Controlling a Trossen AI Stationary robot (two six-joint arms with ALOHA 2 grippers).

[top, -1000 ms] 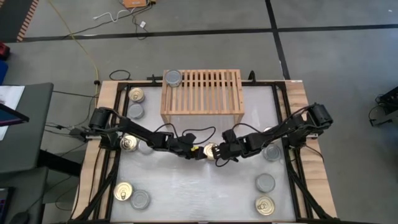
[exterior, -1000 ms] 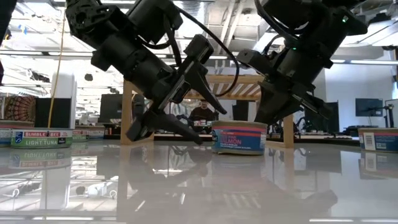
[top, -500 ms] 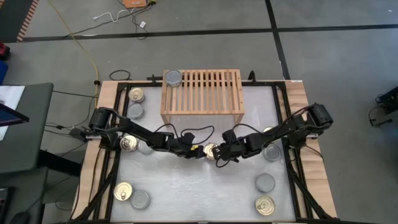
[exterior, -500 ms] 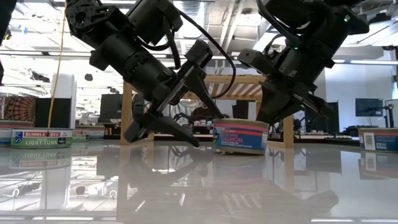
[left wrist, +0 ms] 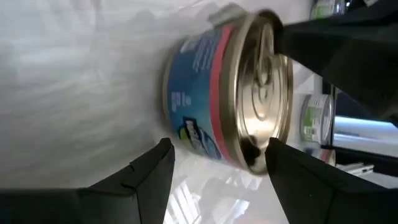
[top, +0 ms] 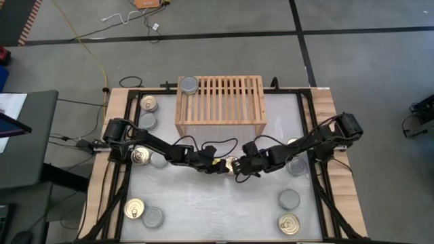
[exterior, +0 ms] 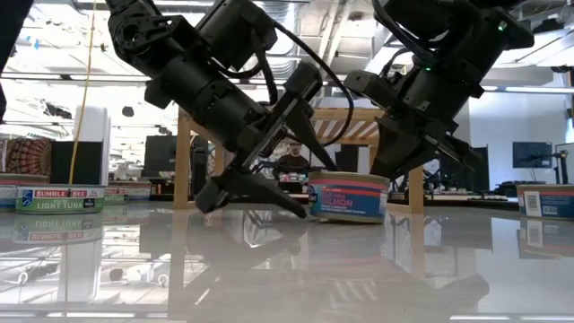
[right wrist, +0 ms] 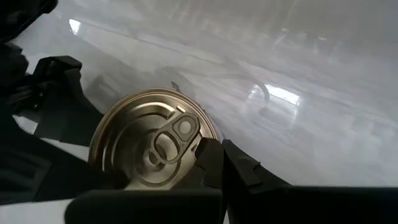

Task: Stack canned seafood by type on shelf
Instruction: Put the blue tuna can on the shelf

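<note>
A salmon can [top: 229,163] with a blue-and-red label and a gold pull-tab lid stands on the table's middle. My left gripper [left wrist: 217,146] is open and comes at it from the table's left. Its fingertips stand on either side of the can's wall [left wrist: 199,93], and I see no touch. My right gripper [right wrist: 221,152] is shut at the can's right side. The light-wood shelf [top: 220,102] stands at the far edge, with one silver-topped can [top: 188,85] on its left end. My right gripper has its shut fingertips against the edge of the gold lid [right wrist: 198,140], beside the pull tab. The fingers slant down from the table's right side. The can is tipped slightly, its left side off the table, lid up.
Loose cans lie around the table: four along the left edge [top: 148,121], two at the near left [top: 134,208], two at the near right [top: 289,198], one under the right arm [top: 296,165]. In the low view a person sits in the room behind the shelf.
My left gripper has gone a little toward the table's right and down, closing in on the salmon can, its fingers still apart. The can and my right gripper have kept their places.
</note>
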